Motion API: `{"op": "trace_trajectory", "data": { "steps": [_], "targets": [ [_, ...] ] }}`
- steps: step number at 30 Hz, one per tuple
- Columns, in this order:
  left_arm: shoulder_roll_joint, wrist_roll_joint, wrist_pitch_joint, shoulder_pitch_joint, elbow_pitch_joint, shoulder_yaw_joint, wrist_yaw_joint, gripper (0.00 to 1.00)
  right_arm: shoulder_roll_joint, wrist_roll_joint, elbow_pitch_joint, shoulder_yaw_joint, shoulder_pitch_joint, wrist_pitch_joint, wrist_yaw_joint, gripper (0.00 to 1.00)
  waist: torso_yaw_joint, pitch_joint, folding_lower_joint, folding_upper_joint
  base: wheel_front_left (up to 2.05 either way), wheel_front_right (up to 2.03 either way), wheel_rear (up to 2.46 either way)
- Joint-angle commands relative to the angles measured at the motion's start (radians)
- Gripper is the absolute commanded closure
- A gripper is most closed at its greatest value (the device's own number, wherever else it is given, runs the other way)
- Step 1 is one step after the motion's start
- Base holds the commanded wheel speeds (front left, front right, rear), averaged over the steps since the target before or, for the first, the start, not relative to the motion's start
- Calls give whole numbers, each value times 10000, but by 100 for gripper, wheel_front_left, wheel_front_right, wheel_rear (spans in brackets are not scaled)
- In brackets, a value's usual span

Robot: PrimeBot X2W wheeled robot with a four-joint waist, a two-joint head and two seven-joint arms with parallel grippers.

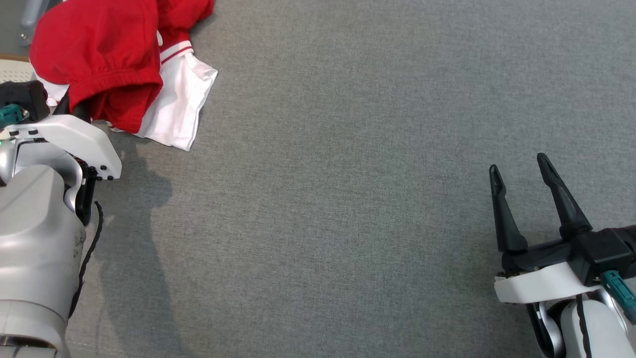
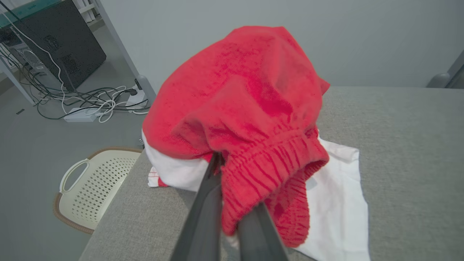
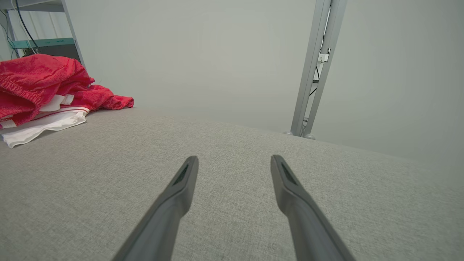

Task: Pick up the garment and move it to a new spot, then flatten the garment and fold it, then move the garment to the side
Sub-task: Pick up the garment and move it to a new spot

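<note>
The garment is a crumpled heap of red fabric with a white part, lying at the far left corner of the grey table. My left gripper reaches under its near edge. In the left wrist view the left gripper is shut on the garment's red elastic hem, which drapes over one finger. My right gripper stands open at the near right, far from the cloth. In the right wrist view the right gripper holds nothing, with the garment far off to the left.
A cream perforated basket sits on the floor just beyond the table's left edge. Cables and a dark computer case lie further out on the floor. A metal post stands behind the table's far edge.
</note>
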Motion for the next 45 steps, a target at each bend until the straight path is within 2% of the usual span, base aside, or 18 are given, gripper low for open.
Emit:
{"op": "trace_trajectory", "data": {
  "steps": [1, 8, 18, 30, 35, 45],
  "targets": [
    [73, 85, -57, -253, -109, -48, -47, 100, -65, 84, 26, 2, 56, -53, 1, 0, 113, -205, 0, 0, 0, 0, 0],
    [363, 493, -61, -496, -888, -395, -203, 100, -65, 508, 215, 141, 274, -53, 1, 0, 201, -1051, 0, 0, 0, 0, 0],
    [209, 977, -11, -996, -1530, -1285, -559, 100, -63, 1270, 462, 149, 770, -52, 1, 0, -211, -2445, 0, 0, 0, 0, 0],
    [-660, 775, 742, -1007, -2633, -2388, -721, 100, -65, 1727, 519, -159, 1346, -53, 3, 0, -992, -3351, 0, 0, 0, 0, 0],
    [-1369, 377, 725, -383, -3267, -2721, -719, 100, -65, 1784, 476, -179, 1360, -52, 1, 0, -1556, -3265, 0, 0, 0, 0, 0],
    [-2057, -38, 251, 310, -4242, -3554, -626, 100, -60, 1805, 448, -141, 1087, -52, 3, 0, -2415, -2728, 0, 0, 0, 0, 0]
  ]
}}
